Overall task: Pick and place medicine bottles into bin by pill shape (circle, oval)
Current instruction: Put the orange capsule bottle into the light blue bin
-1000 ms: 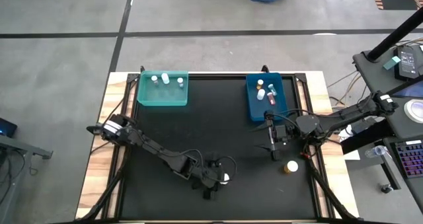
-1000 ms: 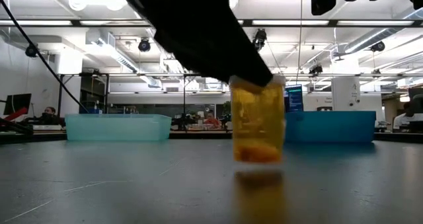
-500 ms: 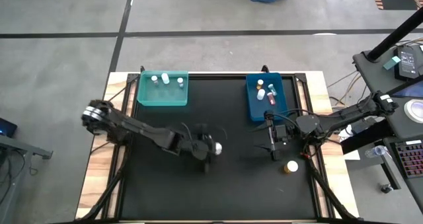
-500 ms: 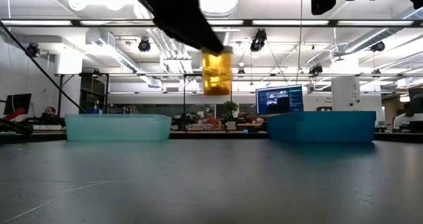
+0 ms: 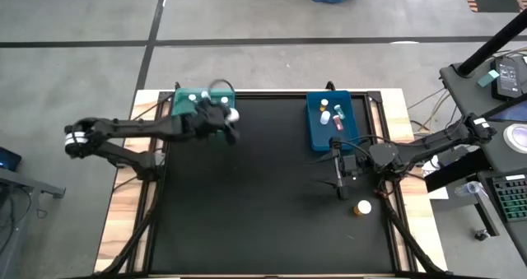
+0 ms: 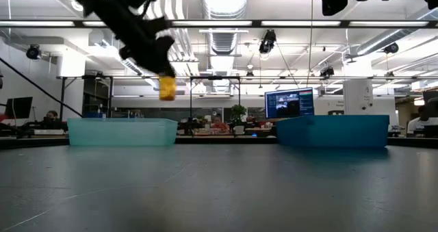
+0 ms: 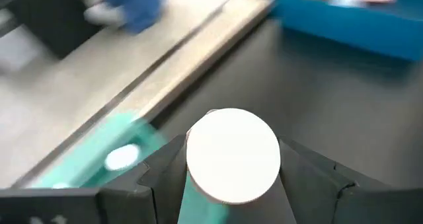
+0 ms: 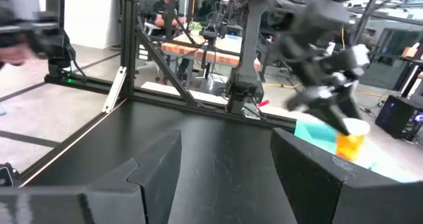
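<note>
An amber medicine bottle with a white cap (image 7: 232, 154) hangs in the air, with my left gripper (image 5: 229, 118) shut on it. It is over the right edge of the teal bin (image 5: 188, 121) at the far left, which holds three white-capped bottles. The low view shows the amber body (image 6: 167, 88) high above the table. The blue bin (image 5: 319, 135) at the far right holds several bottles. My right gripper (image 5: 339, 182) stands open near that bin with nothing between its fingers. Another amber bottle (image 5: 362, 206) stands on the table close to it. My left gripper pinches the bottle between its two fingers (image 7: 165, 168), which lie on opposite sides of it just below the cap rim (image 7: 192, 178). The fingers slant down from the table's left. The bottle hangs below them, cap uppermost and a little tilted (image 8: 350, 145), clear of table and bin.
The black table top (image 5: 272, 205) is framed by wooden edges and dark rails. A desk with a keyboard and gear (image 5: 506, 172) stands past the right edge. The low view looks into a workshop with a lit screen (image 6: 289, 103) behind the bins.
My left gripper has swung from the table's near middle toward the far left, rising and turning, up to the teal bin's right edge. The amber bottle has gone with it, lifted off the table and carried clear.
</note>
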Tool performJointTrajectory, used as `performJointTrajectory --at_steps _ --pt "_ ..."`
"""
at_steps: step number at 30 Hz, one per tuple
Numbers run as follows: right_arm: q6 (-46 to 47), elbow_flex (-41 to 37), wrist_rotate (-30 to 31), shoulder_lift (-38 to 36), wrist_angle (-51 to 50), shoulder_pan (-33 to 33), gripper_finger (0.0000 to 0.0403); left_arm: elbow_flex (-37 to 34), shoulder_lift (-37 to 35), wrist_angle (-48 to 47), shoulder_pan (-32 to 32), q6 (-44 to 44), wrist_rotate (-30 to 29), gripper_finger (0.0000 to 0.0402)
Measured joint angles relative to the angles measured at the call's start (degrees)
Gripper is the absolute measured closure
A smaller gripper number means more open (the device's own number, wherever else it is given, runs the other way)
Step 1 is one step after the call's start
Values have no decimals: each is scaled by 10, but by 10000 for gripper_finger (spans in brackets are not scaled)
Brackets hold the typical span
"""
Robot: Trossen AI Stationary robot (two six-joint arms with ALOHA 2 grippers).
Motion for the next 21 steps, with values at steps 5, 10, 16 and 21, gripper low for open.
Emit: performJointTrajectory --at_steps 5,10,16,21 --pt "0 0 9 0 -1 0 180 -44 -35 0 116 -27 -1 208" --pt "-1 0 10 0 -4 0 180 -87 -48 3 202 -63 2 208" --pt "-3 0 10 0 -4 0 180 -125 -33 70 259 -99 47 208" --pt "-4 0 10 0 -4 0 180 -144 -8 142 266 -107 51 208"
